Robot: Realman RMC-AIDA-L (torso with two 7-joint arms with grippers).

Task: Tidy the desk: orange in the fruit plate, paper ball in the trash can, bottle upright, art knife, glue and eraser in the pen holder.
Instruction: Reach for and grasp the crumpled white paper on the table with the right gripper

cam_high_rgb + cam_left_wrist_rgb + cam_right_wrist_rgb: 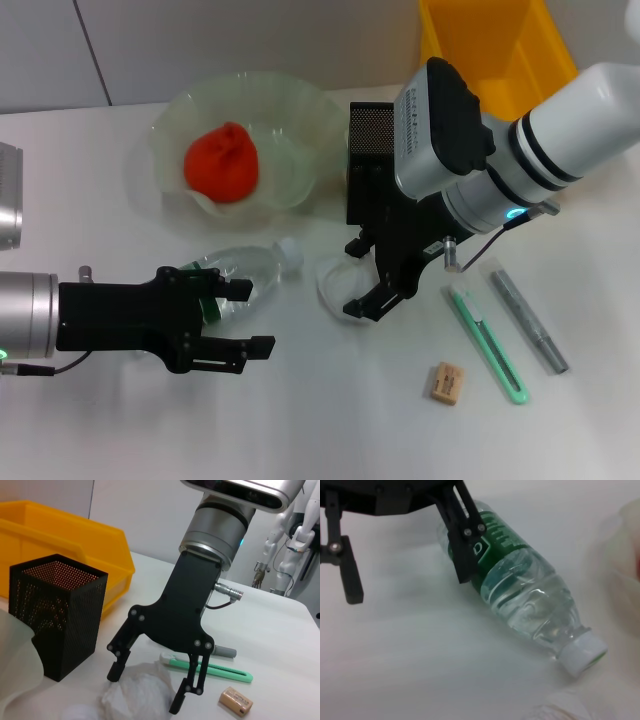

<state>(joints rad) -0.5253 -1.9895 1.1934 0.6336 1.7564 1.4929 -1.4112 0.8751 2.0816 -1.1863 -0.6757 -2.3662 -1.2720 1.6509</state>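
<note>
The orange sits in the fruit plate at the back of the white table. The bottle lies on its side just in front of the plate, white cap pointing toward the paper ball. The left pincer hangs at the bottle's green-labelled end with its fingers spread wide; one finger crosses the label, the other stands off to the side, and whether either touches the bottle I cannot tell. It holds nothing. The right pincer reaches down over the paper ball, jaws wide open, one fingertip on each side of the crumpled paper and not closed on it. The black mesh pen holder stands upright just behind the right pincer, beside the plate, with a yellow bin behind it. To the right of the ball, the green art knife and the grey glue stick lie side by side and slightly apart, both angled the same way. The eraser lies near the knife's front end, on the side toward the ball, apart from it.
</note>
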